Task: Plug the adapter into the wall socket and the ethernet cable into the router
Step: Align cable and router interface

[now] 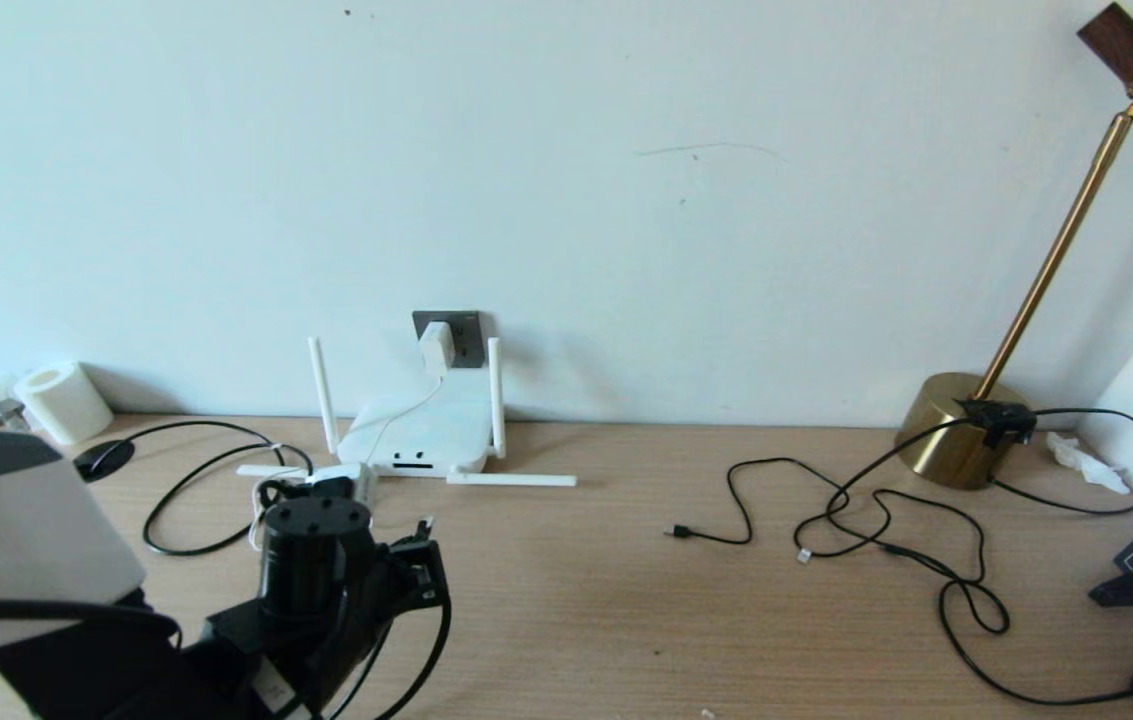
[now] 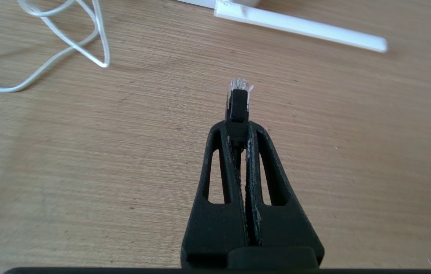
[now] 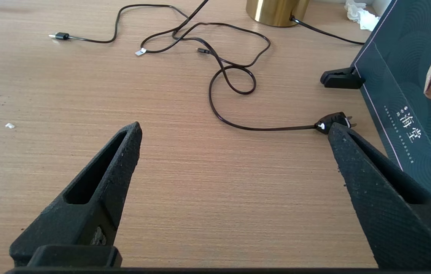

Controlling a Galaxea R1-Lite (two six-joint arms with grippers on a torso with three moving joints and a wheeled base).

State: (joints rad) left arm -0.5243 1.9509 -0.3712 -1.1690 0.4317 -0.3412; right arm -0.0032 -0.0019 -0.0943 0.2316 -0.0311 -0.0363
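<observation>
**Left gripper clamps the ethernet plug in front of the router**

Head view: the adapter (image 1: 436,346) sits in the wall socket (image 1: 466,335), its thin white cord trailing down over the router (image 1: 421,436). The router lies flat against the wall, two antennas upright, two lying on the table (image 1: 626,600). The left gripper (image 1: 423,540) hangs just in front of the router's right half. The ethernet cable (image 1: 191,490) loops on the table to the left. A brass lamp (image 1: 966,430) with thin black cords stands far right.

Left wrist view: the left gripper (image 2: 238,127) is pinched tight on the ethernet cable's connector (image 2: 238,101), which juts straight out past the fingertips, long axis in line with the fingers, clear tip forward. A fallen antenna (image 2: 299,28) lies across ahead; the white cord (image 2: 48,57) loops beside.

Right wrist view: the right gripper (image 3: 234,133) is spread wide and empty over bare table, a black plug (image 3: 333,123) and a dark box (image 3: 409,95) nearby.
</observation>
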